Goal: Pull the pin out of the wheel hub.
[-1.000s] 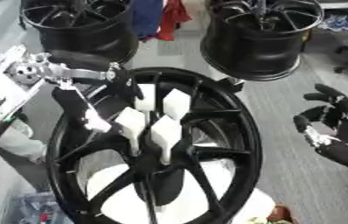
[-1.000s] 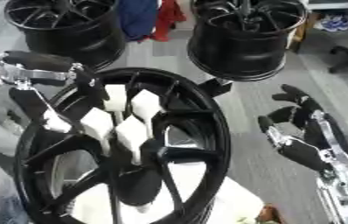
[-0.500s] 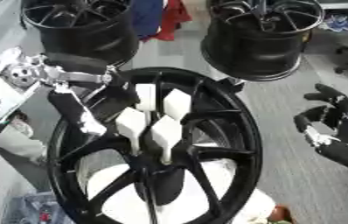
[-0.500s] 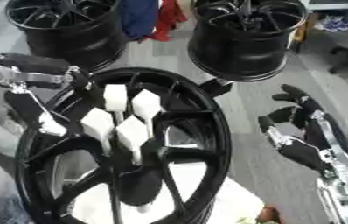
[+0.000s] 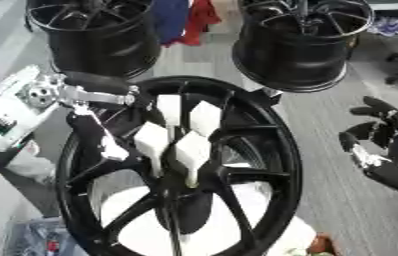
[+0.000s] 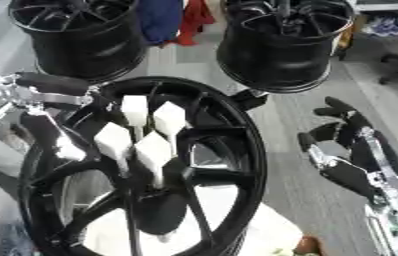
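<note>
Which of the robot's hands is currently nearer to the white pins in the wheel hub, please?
The left. The left hand is at the wheel's upper left rim, beside the white pins; the right hand hangs apart, off to the wheel's right.

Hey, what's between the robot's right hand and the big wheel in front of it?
Only bare grey floor lies between the right hand and the wheel rim, shown best in the left eye view.
</note>
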Available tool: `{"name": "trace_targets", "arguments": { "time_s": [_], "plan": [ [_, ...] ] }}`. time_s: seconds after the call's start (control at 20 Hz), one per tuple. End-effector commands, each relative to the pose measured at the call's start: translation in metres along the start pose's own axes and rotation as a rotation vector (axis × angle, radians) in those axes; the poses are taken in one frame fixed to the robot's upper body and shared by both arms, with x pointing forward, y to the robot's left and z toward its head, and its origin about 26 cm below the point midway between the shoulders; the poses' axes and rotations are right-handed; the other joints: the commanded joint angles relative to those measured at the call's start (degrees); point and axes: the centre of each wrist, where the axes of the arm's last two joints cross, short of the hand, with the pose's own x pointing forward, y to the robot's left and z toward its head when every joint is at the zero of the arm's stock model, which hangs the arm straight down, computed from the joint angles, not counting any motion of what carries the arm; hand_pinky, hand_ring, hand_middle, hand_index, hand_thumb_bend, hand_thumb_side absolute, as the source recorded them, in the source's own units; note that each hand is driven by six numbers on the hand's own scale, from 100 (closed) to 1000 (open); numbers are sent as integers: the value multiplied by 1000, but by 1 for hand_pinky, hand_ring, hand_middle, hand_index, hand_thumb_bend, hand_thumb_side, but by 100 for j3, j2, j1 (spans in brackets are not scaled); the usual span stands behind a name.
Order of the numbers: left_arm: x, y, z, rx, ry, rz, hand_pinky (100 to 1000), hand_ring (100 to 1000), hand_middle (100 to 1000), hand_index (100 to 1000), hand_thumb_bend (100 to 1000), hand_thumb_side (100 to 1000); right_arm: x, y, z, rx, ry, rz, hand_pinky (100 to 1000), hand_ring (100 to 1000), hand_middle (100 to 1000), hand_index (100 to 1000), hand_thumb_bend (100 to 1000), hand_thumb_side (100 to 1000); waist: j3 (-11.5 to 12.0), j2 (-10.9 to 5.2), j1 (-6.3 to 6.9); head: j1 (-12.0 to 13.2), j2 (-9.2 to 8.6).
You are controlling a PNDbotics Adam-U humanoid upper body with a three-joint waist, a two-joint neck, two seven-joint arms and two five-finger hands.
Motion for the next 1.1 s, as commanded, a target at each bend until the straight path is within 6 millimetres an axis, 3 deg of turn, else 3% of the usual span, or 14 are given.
{"name": "trace_targets", "arguments": {
  "time_s": [0.05, 0.3, 0.6, 0.75, 1.1],
  "plan": [
    [-1, 7, 5, -45, -24, -65, 640, 731, 753, 865, 349, 380, 5, -7, -4, -1, -23, 19, 636, 624, 759, 913, 360, 263, -2, -51, -6, -14, 27],
    [-2, 4, 2, -51, -25, -60, 549, 636, 650, 792, 279, 378, 5, -7, -4, -2, -22, 19, 636, 624, 759, 913, 358, 264, -11, -46, -8, -15, 27],
    [-2, 6, 4, -28, -37, -22, 410, 495, 480, 631, 100, 503, 5, -7, -4, -2, -21, 18, 637, 624, 759, 913, 356, 264, -10, -48, -6, -31, 27],
    [-2, 10, 8, 0, -52, 13, 344, 410, 376, 522, 100, 523, 5, -7, -3, -3, -20, 19, 637, 624, 759, 914, 355, 264, -8, -50, -7, -40, 27],
    [5, 36, 34, 125, -100, 47, 258, 358, 296, 450, 100, 546, 4, -7, -3, -5, -17, 19, 637, 624, 759, 914, 354, 265, 9, -63, -14, -70, 27]
  ]
}}
